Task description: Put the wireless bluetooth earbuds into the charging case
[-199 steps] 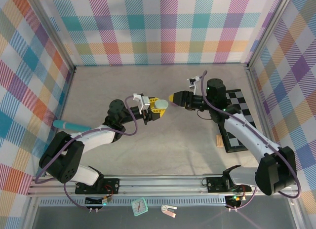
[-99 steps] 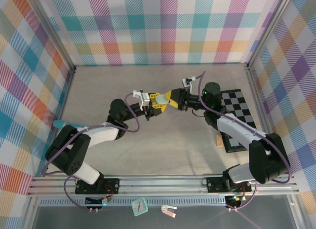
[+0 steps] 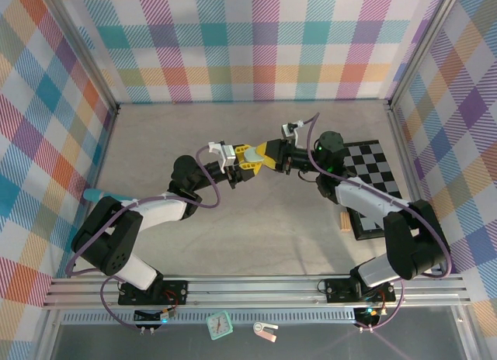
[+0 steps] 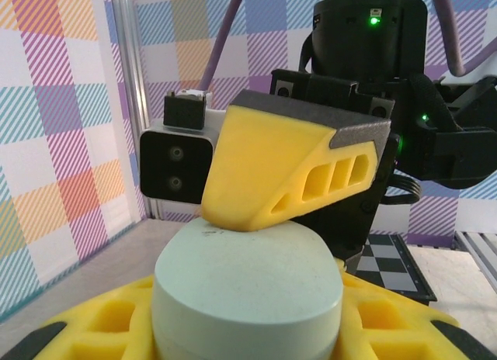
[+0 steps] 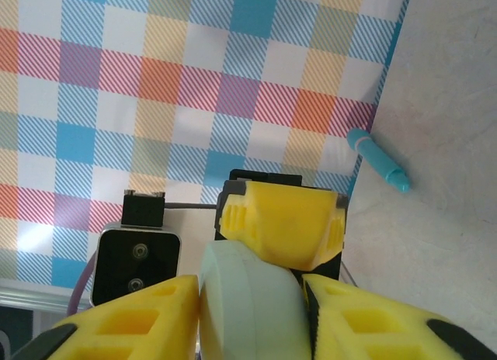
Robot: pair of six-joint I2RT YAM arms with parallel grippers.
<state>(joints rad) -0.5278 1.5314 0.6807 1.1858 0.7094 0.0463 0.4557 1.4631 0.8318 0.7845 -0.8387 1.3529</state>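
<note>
Above the middle of the bench (image 3: 256, 244) the two arms meet tip to tip. The left hand (image 3: 248, 160) is closed on a pale green charging case (image 3: 254, 152). In the left wrist view the case sits between that hand's yellow fingers (image 4: 85, 333), whose rear parts are cut off by the bottom edge. The right hand (image 3: 265, 155) is closed narrowly on the same case. In the right wrist view its two fingers (image 5: 132, 321) press against either side of the pebble-like body.

From the left wrist, one right finger rests on the case's upper rim and its partner is hidden behind the case. No earbud can be made out anywhere. The case is too small in the overhead view, and too closely hemmed by fingers in the wrist views, to tell whether its lid is open.

A teal pen (image 3: 99, 195) lies by the left wall, partly covered by the left arm. A checkered mat (image 3: 380, 166) lies under the right arm.
</note>
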